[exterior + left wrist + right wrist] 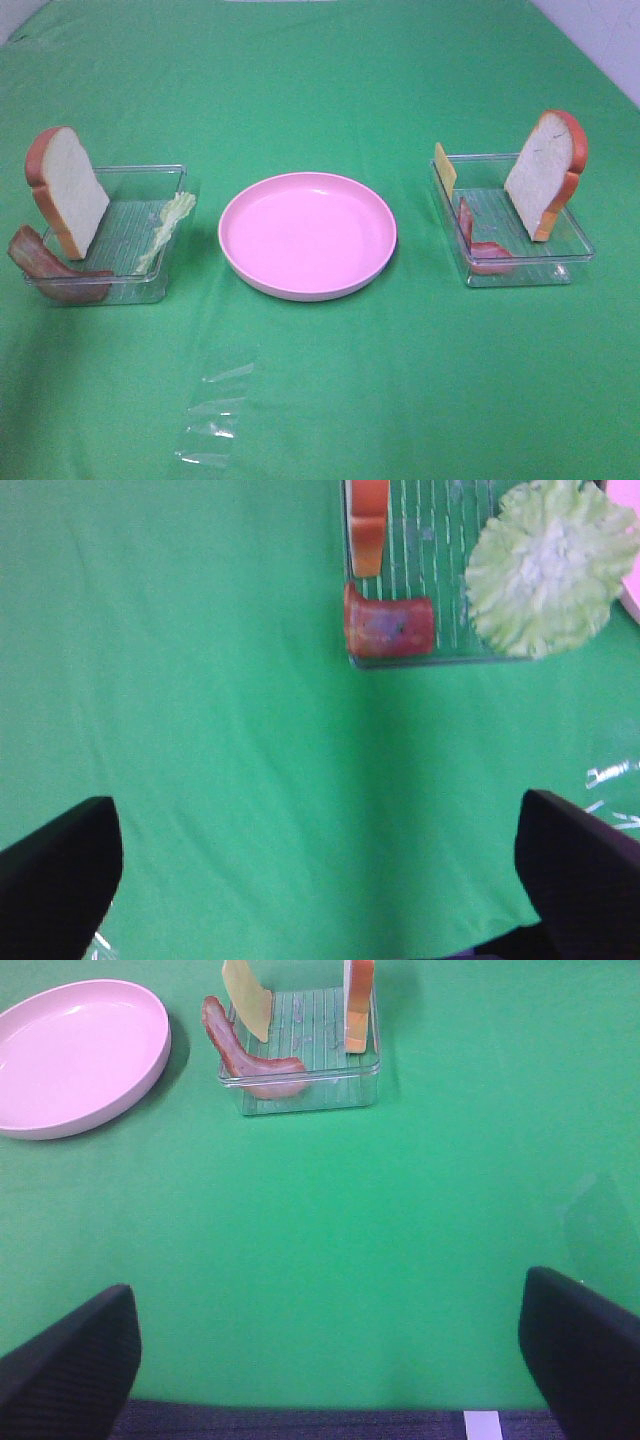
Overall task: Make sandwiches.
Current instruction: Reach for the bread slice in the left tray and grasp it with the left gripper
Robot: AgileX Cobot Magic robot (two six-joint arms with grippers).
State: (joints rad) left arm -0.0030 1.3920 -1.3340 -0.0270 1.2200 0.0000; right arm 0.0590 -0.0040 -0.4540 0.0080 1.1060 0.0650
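Sandwich parts stand in two clear trays. The left tray (pixel 135 288) holds a white bread slice (pixel 65 190), a bacon strip (pixel 55 270) and a lettuce leaf (pixel 170 225). The right tray (pixel 530 272) holds another bread slice (pixel 545 175), yellow cheese (pixel 445 168) and bacon (pixel 480 250). No gripper shows in the high view. My left gripper (pixel 320 900) hangs open over bare cloth, short of the left tray's bacon (pixel 388 627) and lettuce (pixel 548 568). My right gripper (pixel 325 1380) is open too, well back from the right tray (pixel 300 1095), with nothing between its fingers.
A round pink plate (pixel 307 235) sits empty between the trays on the green cloth. A crumpled piece of clear film (pixel 215 420) lies on the cloth in front of the plate, toward the left. White wall shows at the far right corner.
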